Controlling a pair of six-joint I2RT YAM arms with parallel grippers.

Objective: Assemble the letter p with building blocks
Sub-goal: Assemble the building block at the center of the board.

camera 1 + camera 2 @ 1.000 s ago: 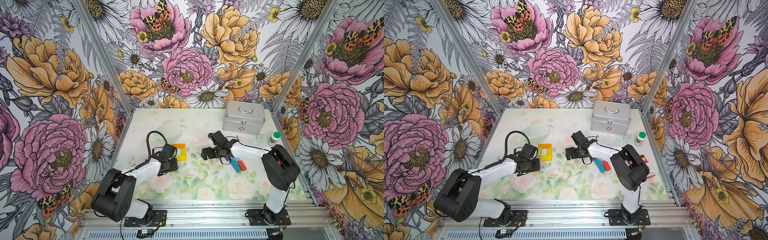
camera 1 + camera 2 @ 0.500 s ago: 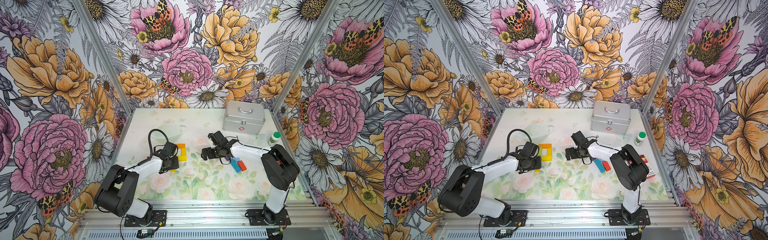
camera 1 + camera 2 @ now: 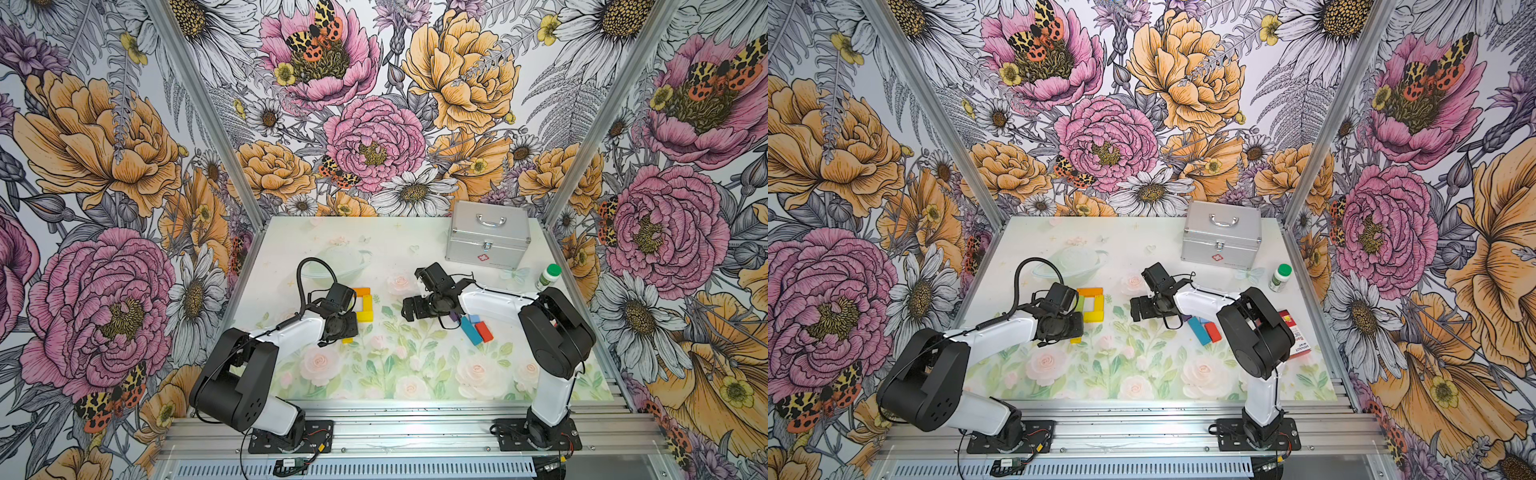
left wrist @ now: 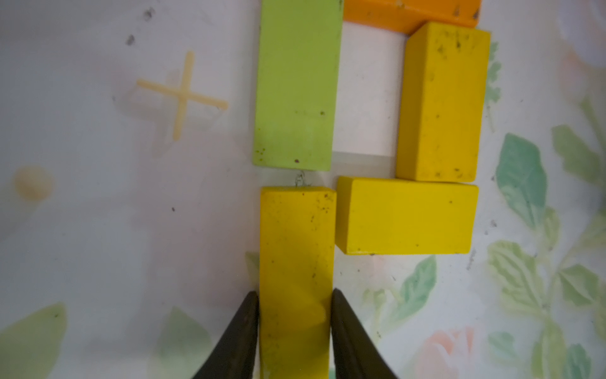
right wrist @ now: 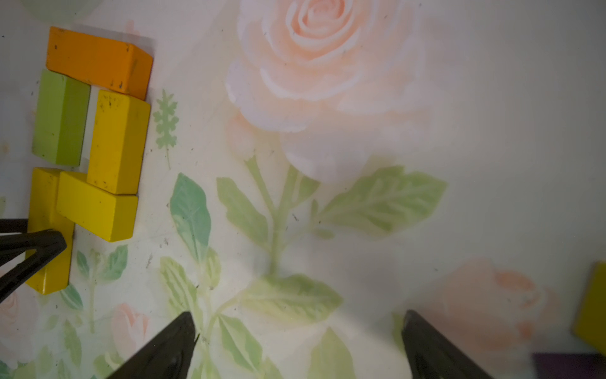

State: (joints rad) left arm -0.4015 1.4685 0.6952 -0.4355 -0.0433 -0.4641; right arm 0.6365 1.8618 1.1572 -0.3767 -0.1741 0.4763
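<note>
Yellow block [image 4: 296, 249] sits inside left gripper [image 4: 294, 292], apparently pinched at sides.

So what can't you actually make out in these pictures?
- The held yellow block: its near end runs off the left wrist view's edge, between the left fingers; in both top views the left arm covers most of it.
- The purple block: cut off at the right wrist view's corner; mostly under the right arm in both top views.
- The red-and-white carton: half behind the right arm in a top view; print too small to read.
</note>
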